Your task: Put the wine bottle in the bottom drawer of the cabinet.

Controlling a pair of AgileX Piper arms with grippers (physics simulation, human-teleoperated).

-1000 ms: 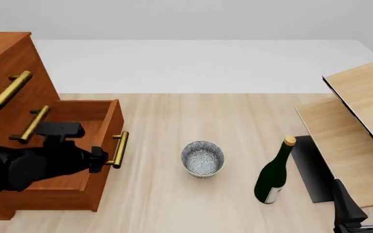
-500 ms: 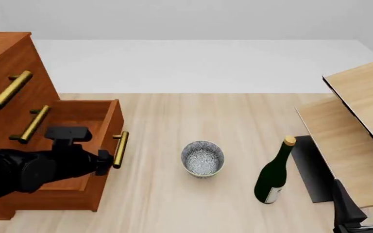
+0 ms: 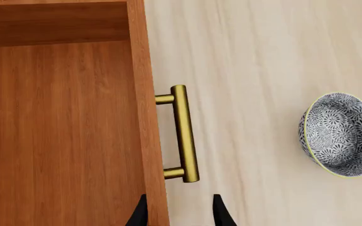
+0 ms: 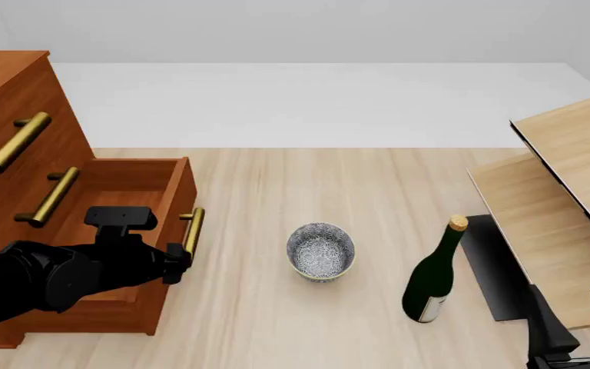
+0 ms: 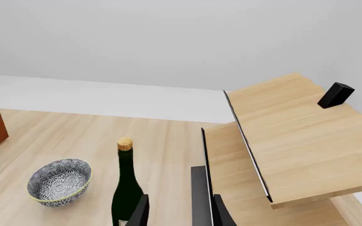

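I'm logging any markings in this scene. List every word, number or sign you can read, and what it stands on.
No text can be read in any view.
Wine bottle: the small white label near its base looks blank, or is too small to read.
Bowl: a speckled pattern only, no lettering.
Cabinet and bottom drawer: no markings.

No readable text anywhere, small white label on the wine bottle [image 4: 433, 278] too small to read

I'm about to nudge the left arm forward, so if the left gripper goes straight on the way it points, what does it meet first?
Most likely the brass handle on the bottom drawer: it lies just ahead of the left gripper, in line with the open fingers, though depth is unclear.
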